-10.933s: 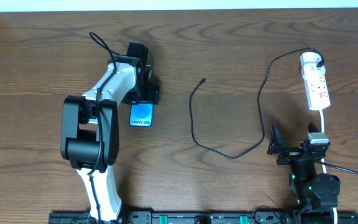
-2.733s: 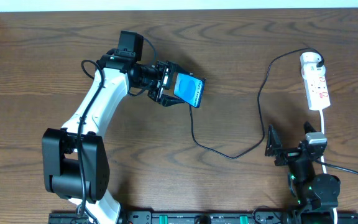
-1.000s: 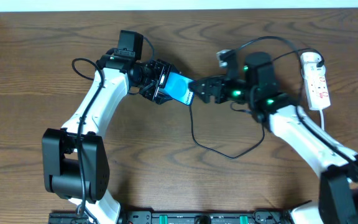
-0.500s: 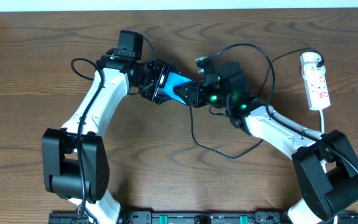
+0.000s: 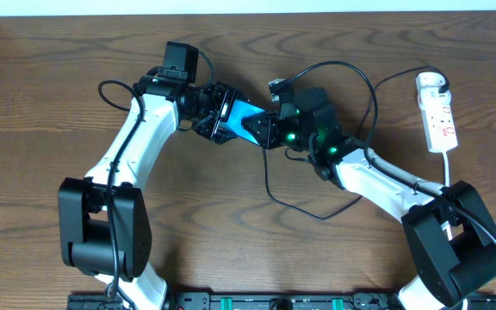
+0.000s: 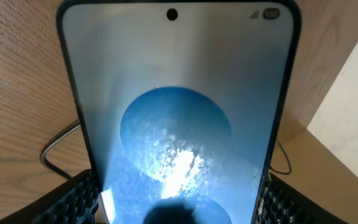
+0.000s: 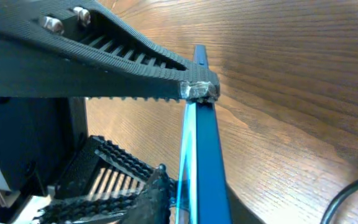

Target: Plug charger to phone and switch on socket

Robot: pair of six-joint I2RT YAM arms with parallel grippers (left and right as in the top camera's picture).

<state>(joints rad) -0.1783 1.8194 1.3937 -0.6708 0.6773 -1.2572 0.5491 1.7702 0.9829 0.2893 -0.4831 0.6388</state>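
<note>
at the left, the left gripper (image 5: 232,119) stretches toward the middle of the brown wooden table (image 5: 33,95) and pinches the phone (image 5: 250,115), holding it tilted above the wood with its lit screen up. in the left wrist view the phone stands upright and fills the frame, a blue disc on its bright screen, and its two long edges are clamped between the ribbed pads (image 6: 79,199) near the bottom

just to the right, the right gripper (image 5: 269,131) is at the phone's free end. in its wrist view one black ribbed fingertip (image 7: 194,87) touches the end of the phone's blue edge and the other sits lower, beside it. whether they squeeze the phone, the plug or nothing i cannot tell

the charger (image 5: 266,172) drops from where the grippers meet, its plug hidden there, curls right across the table and climbs to the top end of the socket (image 5: 438,116). the socket lies at the far right, well apart from the phone, its switches too small to read
</note>
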